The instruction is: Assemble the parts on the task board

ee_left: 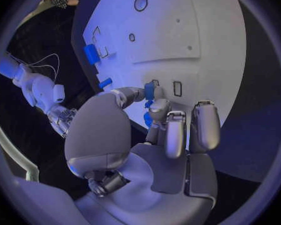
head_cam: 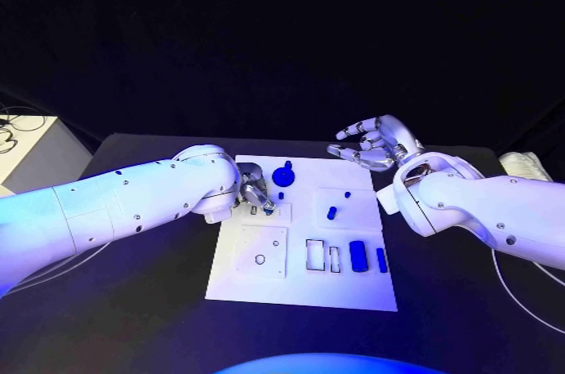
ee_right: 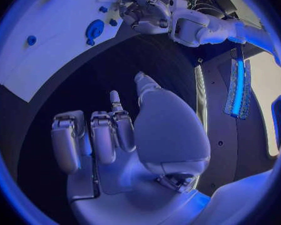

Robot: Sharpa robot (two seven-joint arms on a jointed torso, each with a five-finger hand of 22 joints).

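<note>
The robot's left hand [ee_left: 125, 135] pinches a small blue plastic part [ee_left: 149, 90] over the flat white task board [head_cam: 300, 288], apparently lining it up with a slot. The right hand [head_cam: 375, 145] hovers released above the black tabletop [head_cam: 141, 325], clear of the work.

Task board [head_cam: 353, 292] mid-table; parts [head_cam: 358, 256] on its right side
</note>
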